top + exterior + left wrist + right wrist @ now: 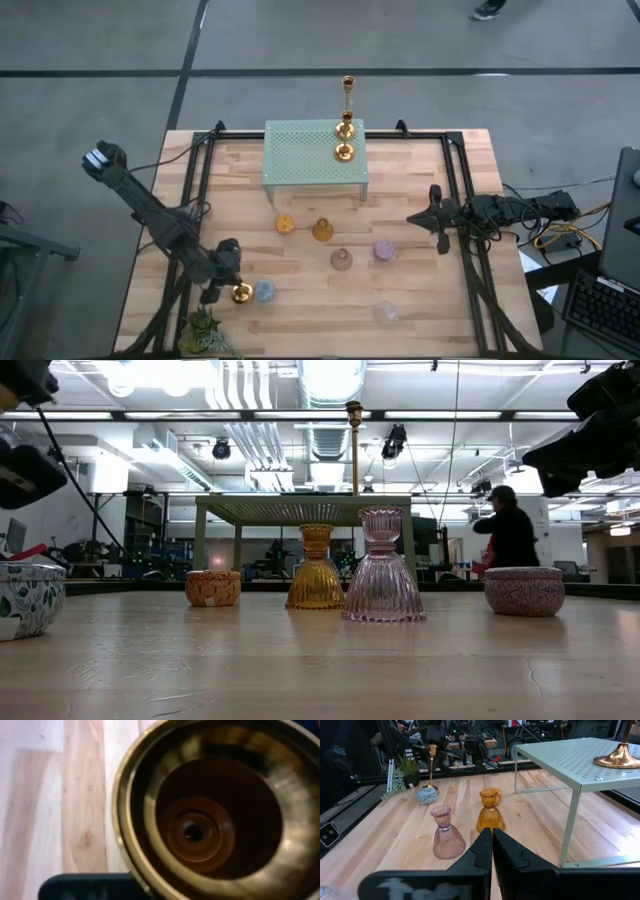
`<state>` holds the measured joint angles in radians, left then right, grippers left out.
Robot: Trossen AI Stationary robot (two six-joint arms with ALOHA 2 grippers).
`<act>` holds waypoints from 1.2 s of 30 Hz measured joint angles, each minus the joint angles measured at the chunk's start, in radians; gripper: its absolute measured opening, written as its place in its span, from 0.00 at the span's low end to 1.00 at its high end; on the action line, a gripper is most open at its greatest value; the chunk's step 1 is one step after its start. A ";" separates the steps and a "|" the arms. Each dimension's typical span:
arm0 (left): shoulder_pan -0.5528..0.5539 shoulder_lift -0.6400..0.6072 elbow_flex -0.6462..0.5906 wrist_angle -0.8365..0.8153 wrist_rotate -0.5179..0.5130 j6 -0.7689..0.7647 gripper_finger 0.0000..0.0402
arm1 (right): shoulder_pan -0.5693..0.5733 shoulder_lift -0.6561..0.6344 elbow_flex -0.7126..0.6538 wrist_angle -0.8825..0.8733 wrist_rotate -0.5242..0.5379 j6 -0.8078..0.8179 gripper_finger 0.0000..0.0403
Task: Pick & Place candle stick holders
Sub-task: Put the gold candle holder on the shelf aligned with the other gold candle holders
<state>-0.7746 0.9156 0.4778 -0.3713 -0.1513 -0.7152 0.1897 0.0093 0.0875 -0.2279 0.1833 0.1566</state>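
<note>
A slender gold candlestick (241, 293) stands on its round base near the table's front left, beside a blue holder (264, 291). My left gripper (222, 270) is closed around its stem, just below the cup, and points down; the left wrist view looks straight into the gold cup (200, 820). Two more gold candlesticks (344, 152) stand on the mint-green stand (300, 155). Orange (285, 224), amber (322, 230), pink (341, 260), purple (383, 249) and clear (386, 313) holders stand on the table's middle. My right gripper (492, 837) is shut and empty above the table's right side.
A small spiky green plant (203, 330) stands at the front left corner, close to my left arm. Black rails (465, 200) run along both sides of the table. A person (510, 530) stands in the room beyond the far edge.
</note>
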 joint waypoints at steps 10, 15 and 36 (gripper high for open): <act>0.002 -0.100 0.093 -0.067 -0.100 0.006 0.05 | 0.000 0.000 0.000 0.000 0.000 0.000 0.02; 0.021 -0.138 0.147 -0.134 -0.303 0.041 0.06 | 0.000 0.000 0.000 0.000 0.000 0.000 0.02; 0.687 0.141 0.470 -0.023 -0.138 0.376 0.06 | 0.000 0.000 0.000 0.000 0.000 0.000 0.02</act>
<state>-0.0881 1.0570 0.9481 -0.3946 -0.2891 -0.3394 0.1896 0.0097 0.0875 -0.2282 0.1836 0.1566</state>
